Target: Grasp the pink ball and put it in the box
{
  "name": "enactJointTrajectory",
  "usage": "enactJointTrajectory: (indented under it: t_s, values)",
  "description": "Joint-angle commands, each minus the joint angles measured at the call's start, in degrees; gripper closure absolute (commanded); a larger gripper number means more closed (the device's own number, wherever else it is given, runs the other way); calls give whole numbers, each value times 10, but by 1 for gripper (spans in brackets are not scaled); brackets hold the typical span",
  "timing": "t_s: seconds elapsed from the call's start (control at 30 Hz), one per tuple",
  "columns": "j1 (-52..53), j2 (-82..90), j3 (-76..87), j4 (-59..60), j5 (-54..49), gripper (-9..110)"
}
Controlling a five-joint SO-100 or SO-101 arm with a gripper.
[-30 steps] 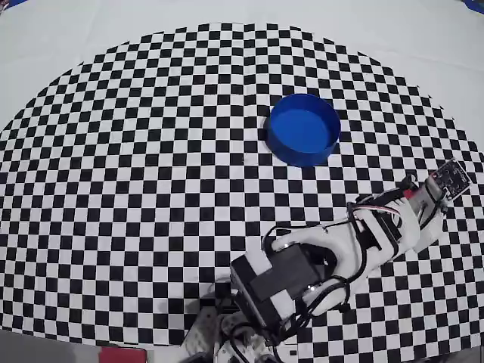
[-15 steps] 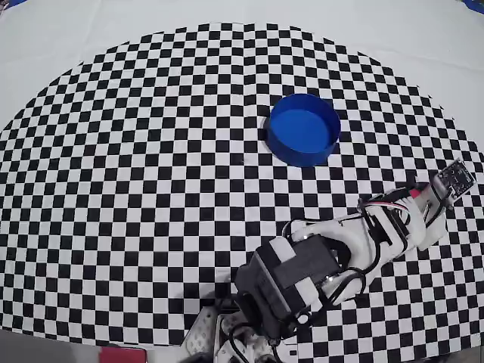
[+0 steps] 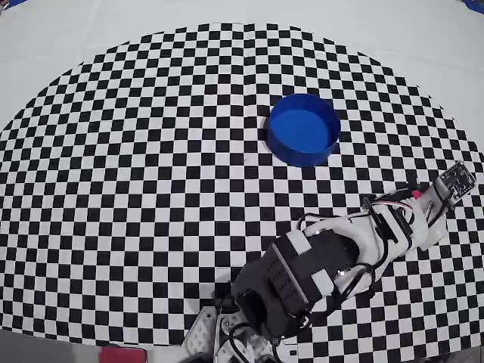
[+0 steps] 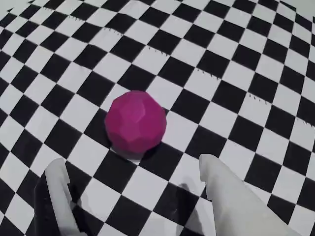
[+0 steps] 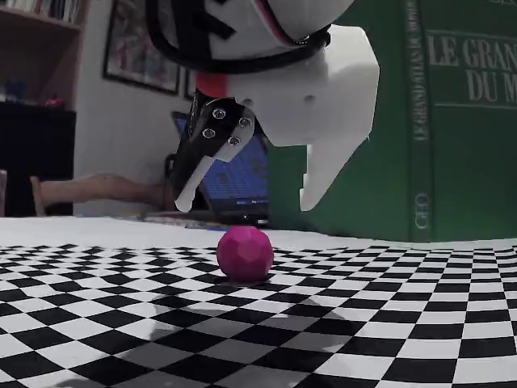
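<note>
The pink ball point(image 4: 135, 123) lies on the checkered cloth just ahead of my gripper point(image 4: 132, 162), whose two white fingers stand wide apart on either side of it. In the fixed view the gripper point(image 5: 247, 202) hangs open right above the ball point(image 5: 245, 253), its tips a little higher than the ball's top and not touching it. The box point(image 3: 302, 128), a round blue tub, stands empty in the overhead view, well up and to the left of the arm's wrist point(image 3: 446, 193). The wrist hides the ball in that view.
The arm point(image 3: 355, 242) reaches from its base at the bottom edge toward the right rim of the round checkered cloth point(image 3: 113, 189). A big green book point(image 5: 460, 121) and a laptop point(image 5: 234, 182) stand behind the cloth in the fixed view.
The arm's upper part has swung and lowered, and the wrist has crept slightly toward the right edge of the cloth. The box has not moved.
</note>
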Motion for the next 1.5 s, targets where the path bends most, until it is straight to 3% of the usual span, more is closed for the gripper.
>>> enactJointTrajectory:
  t_s: [0.0,1.47]
  values:
    - [6,-6,-37,-5,3,70]
    - [-4,-154,-212,13,3,70]
